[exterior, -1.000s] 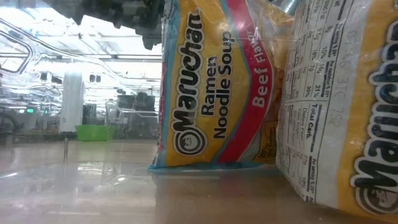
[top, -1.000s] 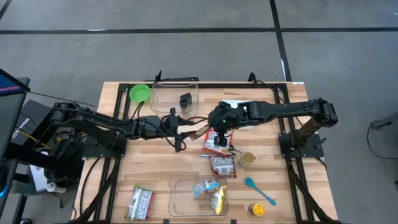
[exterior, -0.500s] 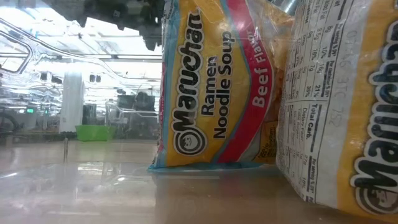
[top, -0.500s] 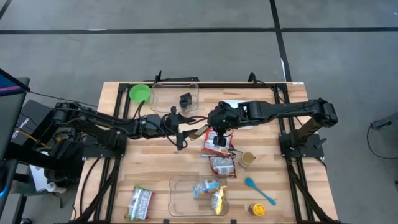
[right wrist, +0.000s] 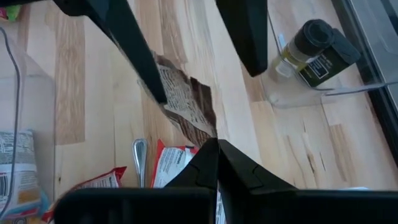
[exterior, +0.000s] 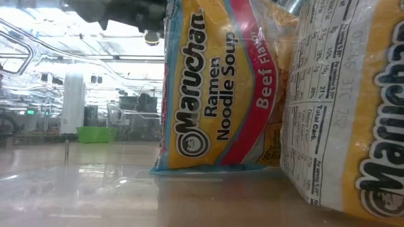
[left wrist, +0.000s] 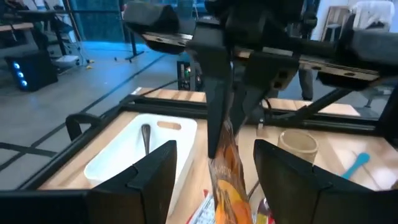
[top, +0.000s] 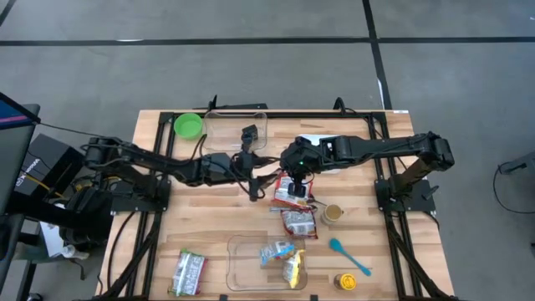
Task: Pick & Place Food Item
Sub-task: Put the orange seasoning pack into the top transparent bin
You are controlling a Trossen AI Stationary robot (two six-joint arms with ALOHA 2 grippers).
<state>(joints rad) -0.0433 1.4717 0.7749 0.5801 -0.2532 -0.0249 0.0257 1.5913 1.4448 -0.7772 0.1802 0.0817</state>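
The middle of the table (top: 192,230) is crowded: the left gripper (top: 256,180) and right gripper (top: 291,181) meet nose to nose over a brown packet (right wrist: 186,102), with red snack packets (top: 298,219) and a paper cup (top: 333,213) just beside them and a blue spoon (top: 349,256) farther off at near right; little room is left there. The far clear bin (top: 235,130) holding a dark bottle (top: 249,134), the green bowl (top: 187,125) and the near clear bin (top: 266,261) with ramen packs (exterior: 218,88) block those edges; bare wood lies open at near left, between the left arm and a green packet (top: 190,272).

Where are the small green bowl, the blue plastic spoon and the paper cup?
Small green bowl (top: 187,125), high view, its middle.
Blue plastic spoon (top: 337,246), high view, its scoop end.
Paper cup (top: 333,214), high view, its open top.
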